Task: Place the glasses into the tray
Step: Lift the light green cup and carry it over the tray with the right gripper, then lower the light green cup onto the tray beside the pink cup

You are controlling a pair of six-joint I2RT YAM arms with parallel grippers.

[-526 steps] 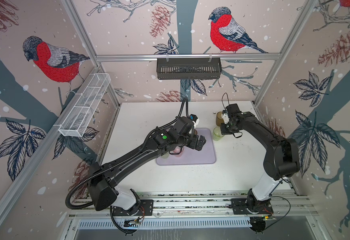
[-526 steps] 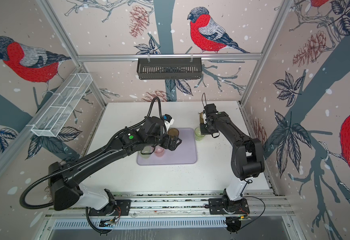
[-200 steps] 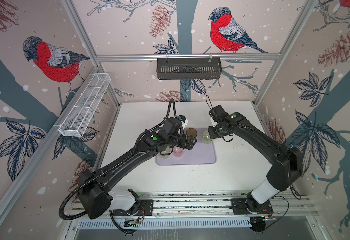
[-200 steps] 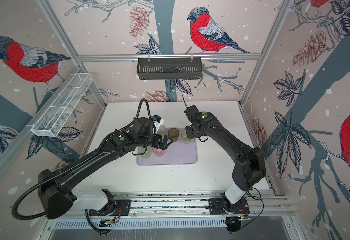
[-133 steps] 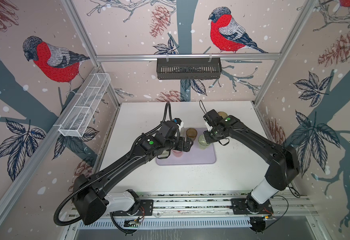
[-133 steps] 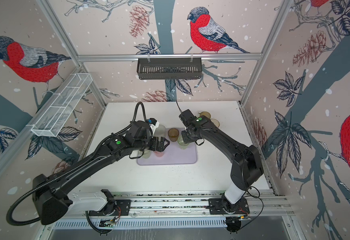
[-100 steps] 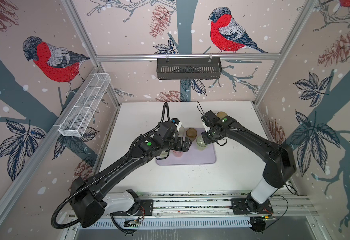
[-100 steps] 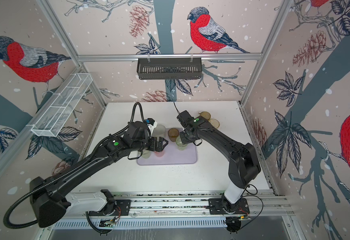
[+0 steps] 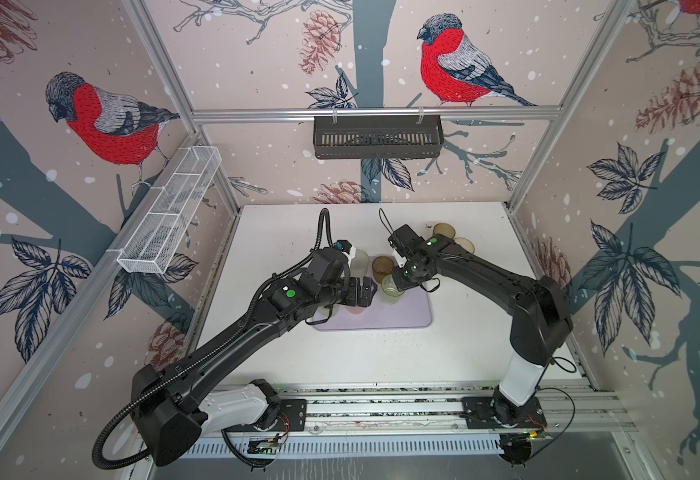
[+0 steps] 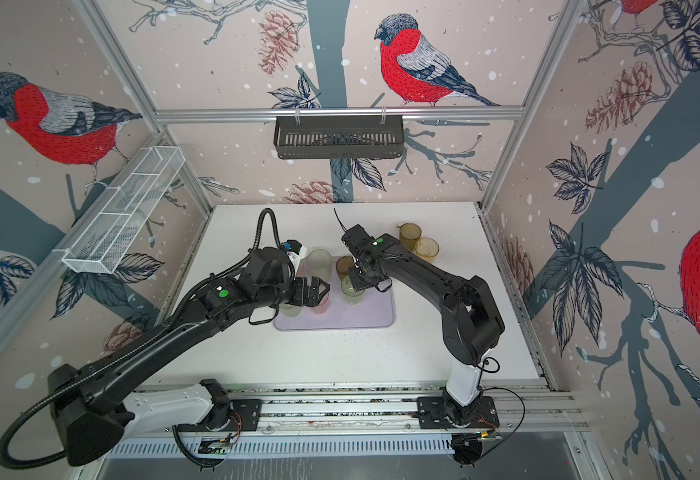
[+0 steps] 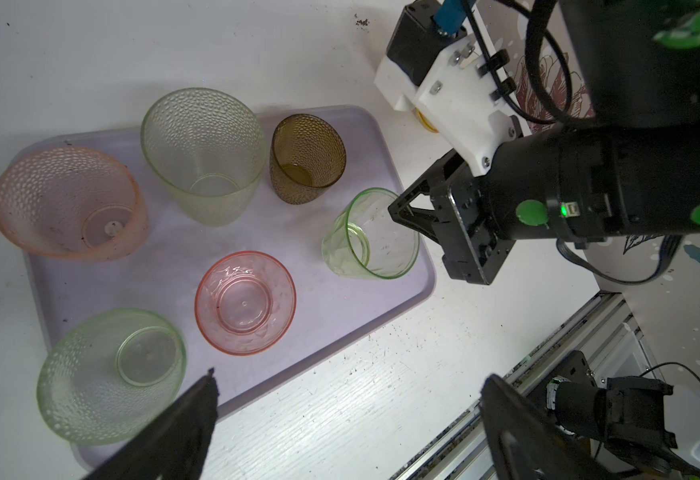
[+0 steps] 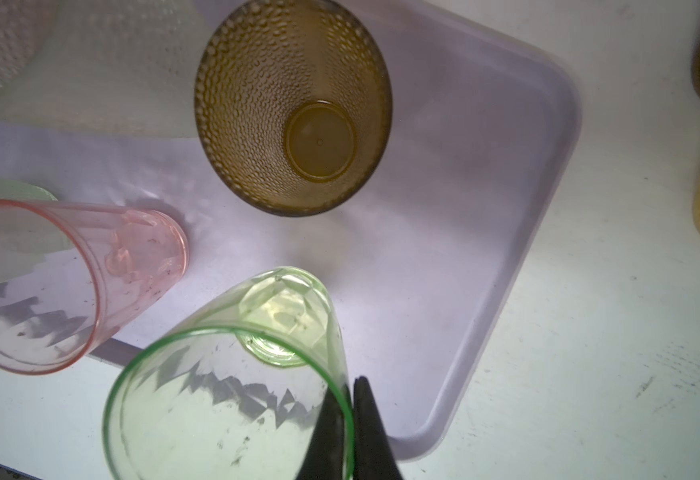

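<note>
6 glasses stand inside the tray (image 11: 323, 299), all mouth up with long axes vertical: dimpled pink glass (image 11: 70, 203), pale frosted green glass (image 11: 203, 153), olive-brown glass (image 11: 306, 158), bright green glass (image 11: 369, 232), smooth pink glass (image 11: 245, 302), dimpled green glass (image 11: 111, 374). 2 more stand off it on the table (image 9: 381, 353), back right and just beside each other: dark glass (image 10: 410, 233) and amber glass (image 10: 426, 248). Marks: green round stickers (image 9: 289, 293) on both arms, plus a small green light (image 11: 563, 210) on the right gripper body. Only the left wrist view shows all 6 glasses. In both top views the left arm covers the dimpled pink one and most of the front row. The right wrist view catches only slivers of the 2 off-tray glasses, but it does show the pinch: right gripper (image 12: 350, 399) is clamped on the bright green glass rim, 1 finger inside and 1 outside. That glass is over the tray's right half, just in front of the olive-brown one. Can't tell if its base touches the tray floor. Left gripper (image 11: 350, 374) is spread wide with nothing in it, above the smooth pink glass in both top views. Tray long axis runs left-right in both top views.
</note>
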